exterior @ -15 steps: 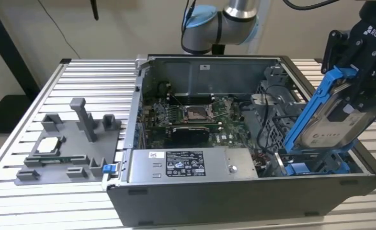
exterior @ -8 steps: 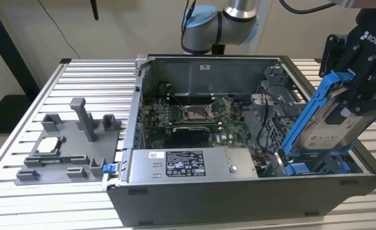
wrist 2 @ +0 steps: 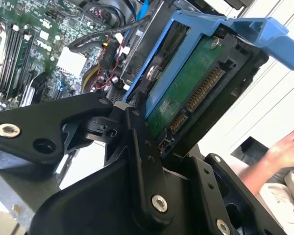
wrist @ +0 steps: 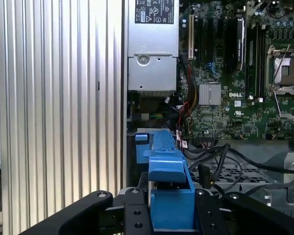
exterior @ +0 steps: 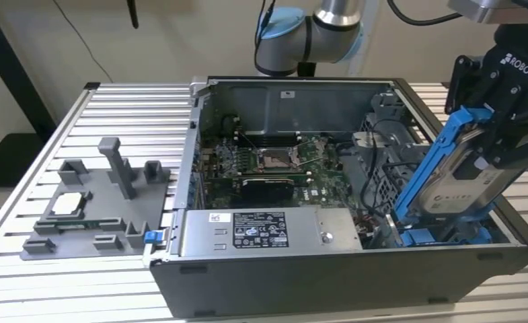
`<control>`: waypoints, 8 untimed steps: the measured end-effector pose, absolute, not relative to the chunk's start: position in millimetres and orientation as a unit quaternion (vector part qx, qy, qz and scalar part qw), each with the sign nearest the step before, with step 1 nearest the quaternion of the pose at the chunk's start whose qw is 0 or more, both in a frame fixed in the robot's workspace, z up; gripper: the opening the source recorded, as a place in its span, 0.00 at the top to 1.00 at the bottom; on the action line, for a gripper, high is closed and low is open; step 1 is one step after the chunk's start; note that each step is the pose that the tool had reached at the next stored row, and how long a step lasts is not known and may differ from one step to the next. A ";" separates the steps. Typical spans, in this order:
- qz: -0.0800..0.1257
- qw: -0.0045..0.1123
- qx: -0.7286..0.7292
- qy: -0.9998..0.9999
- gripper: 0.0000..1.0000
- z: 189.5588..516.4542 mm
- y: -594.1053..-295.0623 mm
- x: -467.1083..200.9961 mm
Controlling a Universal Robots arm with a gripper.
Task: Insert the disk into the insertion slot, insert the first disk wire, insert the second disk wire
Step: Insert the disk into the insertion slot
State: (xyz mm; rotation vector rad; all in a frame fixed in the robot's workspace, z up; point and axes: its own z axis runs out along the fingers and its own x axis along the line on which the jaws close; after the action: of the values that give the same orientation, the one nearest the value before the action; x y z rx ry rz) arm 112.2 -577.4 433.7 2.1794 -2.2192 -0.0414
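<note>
In the exterior view the arm (exterior: 322, 30) is cut off by the picture's top edge. The gripper (exterior: 489, 145) runs out past the top and right edges. The disk (exterior: 457, 192), clamped tilted in the gripper, covers most of the insertion slot (exterior: 436, 236). Where its lower end meets the slot's blue rails, contact cannot be told. The print on the disk's label is too small to read. In the second wrist view a person's hand (wrist 2: 290, 146) is blurred and cut by the picture's edge.
</note>
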 end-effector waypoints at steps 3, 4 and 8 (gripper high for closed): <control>-0.013 0.016 0.701 -0.713 1.00 428.3 -577.4 112.1; -0.014 0.016 0.701 -0.713 1.00 426.6 -577.3 112.2; -0.014 0.016 0.701 -0.713 1.00 421.2 -576.4 114.1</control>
State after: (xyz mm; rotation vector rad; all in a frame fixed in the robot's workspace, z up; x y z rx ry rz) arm 114.1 -576.4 421.2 2.1794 -2.2189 -0.0424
